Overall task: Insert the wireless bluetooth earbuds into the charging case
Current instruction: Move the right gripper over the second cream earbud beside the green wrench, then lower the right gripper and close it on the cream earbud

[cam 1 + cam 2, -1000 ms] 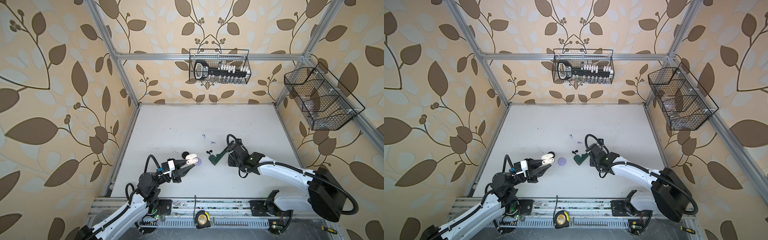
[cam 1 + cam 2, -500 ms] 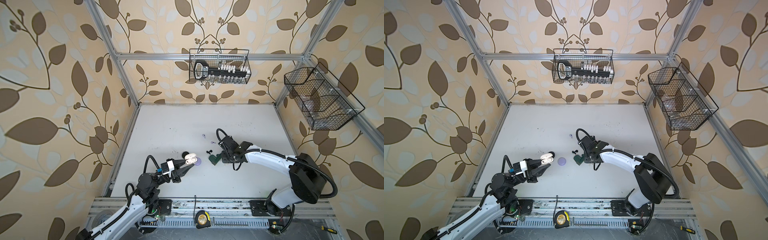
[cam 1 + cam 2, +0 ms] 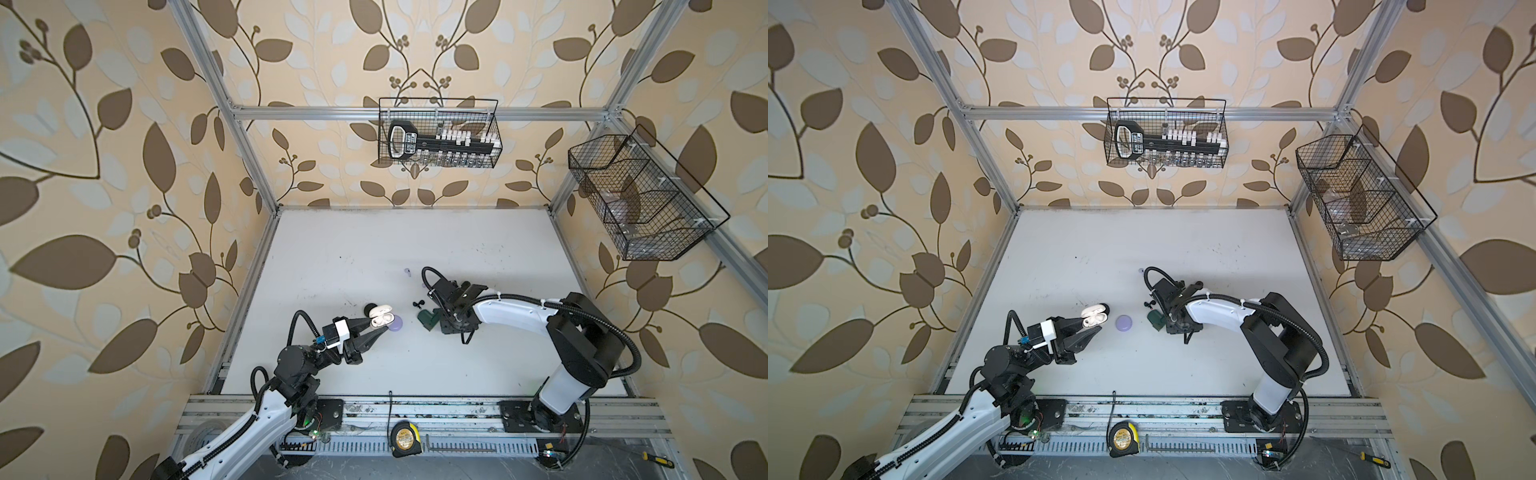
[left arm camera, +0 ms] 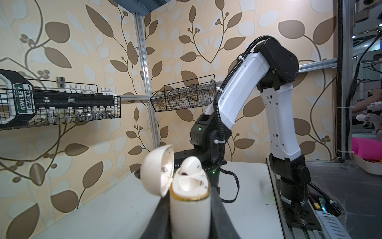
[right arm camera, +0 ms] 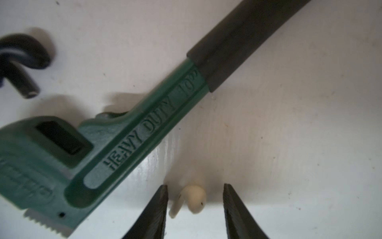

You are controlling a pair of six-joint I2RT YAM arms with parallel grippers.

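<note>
Left end effector (image 3: 375,328): clamped on open charging case (image 4: 190,209) (earbud (image 4: 191,164) seated). Right end effector (image 5: 195,185): parted, straddling white earbud (image 5: 195,198).

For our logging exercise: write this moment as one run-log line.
left gripper: shut on open case | right gripper: open around earbud | wrench: beside earbud

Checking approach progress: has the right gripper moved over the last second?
Yes. In a top view the right gripper has shifted left, toward the green wrench, which stayed put.

Three cases (image 3: 381,320) (image 3: 1124,323) (image 3: 368,308); one wrench (image 5: 144,128); two white earbuds (image 5: 194,197) (image 4: 190,164); two wire baskets (image 3: 438,100) (image 3: 665,232).
</note>
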